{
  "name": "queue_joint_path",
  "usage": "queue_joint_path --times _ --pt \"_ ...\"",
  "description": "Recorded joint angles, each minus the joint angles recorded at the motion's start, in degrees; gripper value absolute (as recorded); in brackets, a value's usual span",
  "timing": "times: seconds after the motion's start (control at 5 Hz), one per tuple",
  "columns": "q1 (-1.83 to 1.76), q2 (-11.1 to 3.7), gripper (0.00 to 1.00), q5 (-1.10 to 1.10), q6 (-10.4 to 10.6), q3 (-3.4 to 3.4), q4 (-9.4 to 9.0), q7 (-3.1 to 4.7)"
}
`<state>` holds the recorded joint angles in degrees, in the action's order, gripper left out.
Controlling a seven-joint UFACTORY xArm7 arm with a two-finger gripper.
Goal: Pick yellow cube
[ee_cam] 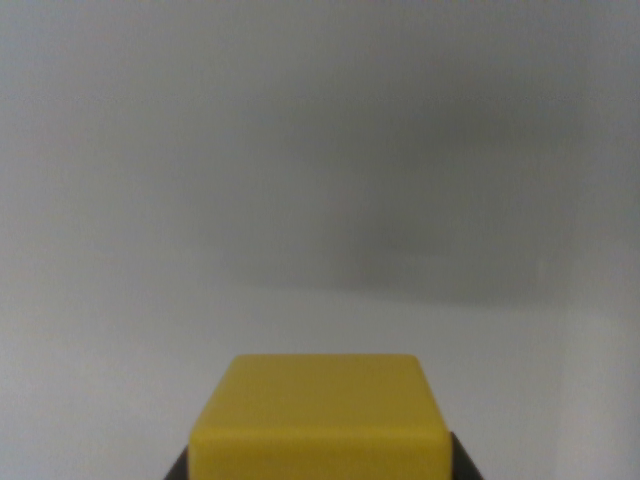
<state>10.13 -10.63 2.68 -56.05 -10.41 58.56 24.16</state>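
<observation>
Yellow cube point(318, 415) sits at the bottom centre of the wrist view, flanked by dark slivers that I take to be my gripper's point(318, 468) fingers point(463, 462), apparently closed on the cube. The grasp looks made; the cube is lifted. The grey background point(320, 150) is blurred, and the cube's lower part is cut off.
</observation>
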Motion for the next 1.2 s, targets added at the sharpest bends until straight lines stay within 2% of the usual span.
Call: queue_joint_path --times 0.2,0.4,0.6,0.8,1.0,1.2 --pt "-0.04 0.74 1.0 -0.18 -2.5 -0.03 1.73 -0.13" --pt "-0.04 0.74 1.0 -0.18 -2.5 -0.03 1.73 -0.13" --pt "-0.09 1.51 1.0 -0.38 -5.0 -0.06 3.53 -0.27" --pt "-0.09 1.51 1.0 -0.38 -5.0 -0.06 3.53 -0.27" --pt "-0.13 2.3 1.0 -0.57 -7.6 -0.08 5.38 -0.42" --pt "-0.13 2.3 1.0 -0.57 -7.6 -0.08 5.38 -0.42"
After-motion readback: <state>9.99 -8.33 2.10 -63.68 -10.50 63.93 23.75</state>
